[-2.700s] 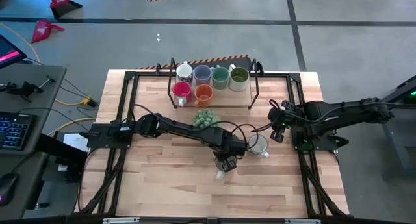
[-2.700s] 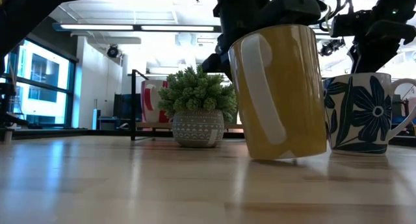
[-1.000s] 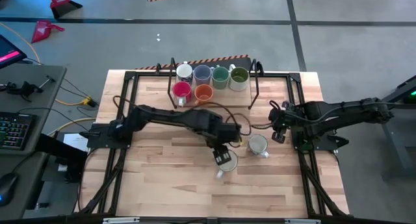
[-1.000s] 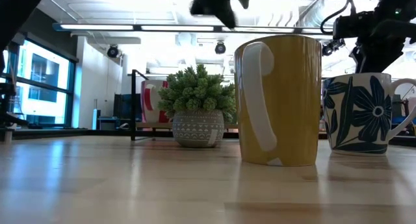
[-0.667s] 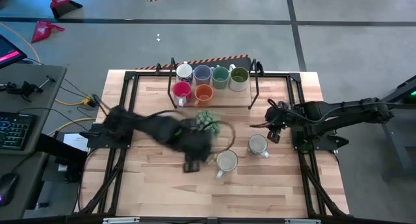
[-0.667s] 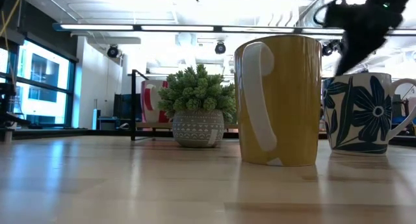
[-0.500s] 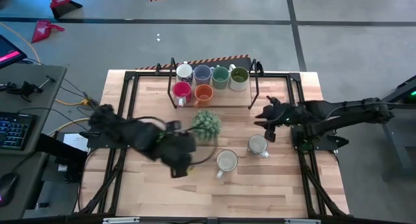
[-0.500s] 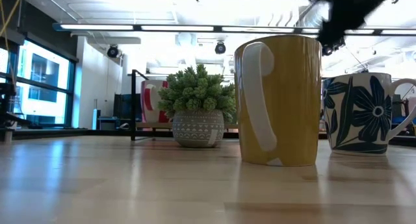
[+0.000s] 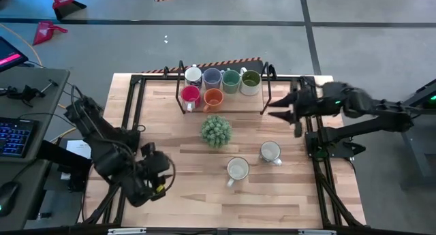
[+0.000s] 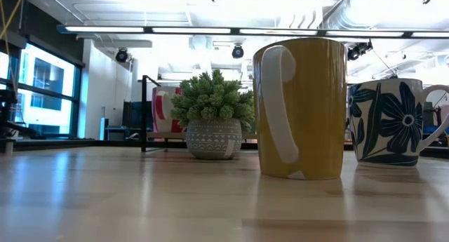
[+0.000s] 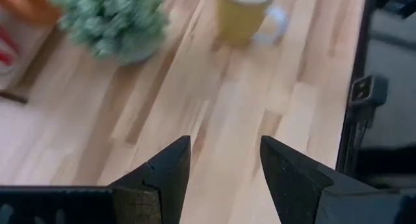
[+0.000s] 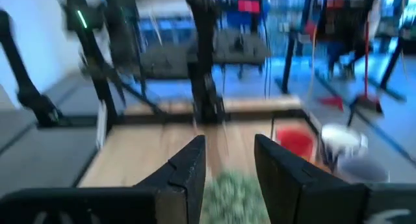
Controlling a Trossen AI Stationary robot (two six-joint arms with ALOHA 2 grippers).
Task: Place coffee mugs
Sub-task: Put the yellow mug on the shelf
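Observation:
A yellow coffee mug (image 9: 238,169) (image 10: 302,109) and a white mug with blue flowers (image 9: 270,151) (image 10: 389,123) stand upright on their bases on the table. Several more mugs stand in the black wire rack (image 9: 267,92) at the far edge, among them a red one (image 9: 190,95) and an orange one (image 9: 213,97). My left gripper (image 9: 162,177) (image 11: 223,178) is open over the table's near left part, well away from the yellow mug. My right gripper (image 9: 276,114) (image 12: 229,162) is open and hangs raised by the rack's right end, pointing left.
A small spiky green plant in a patterned pot (image 9: 216,129) (image 10: 212,119) stands between the rack and the two loose mugs. A black metal frame (image 9: 317,167) runs along the table's edges. Bare wood lies on the table's near left side.
My left gripper has drawn back from beside the yellow mug toward the table's near left corner and has opened. The yellow mug, tilted in my left gripper before, now stands upright on the table. My right gripper has risen and gone toward the far edge, near the rack's right end.

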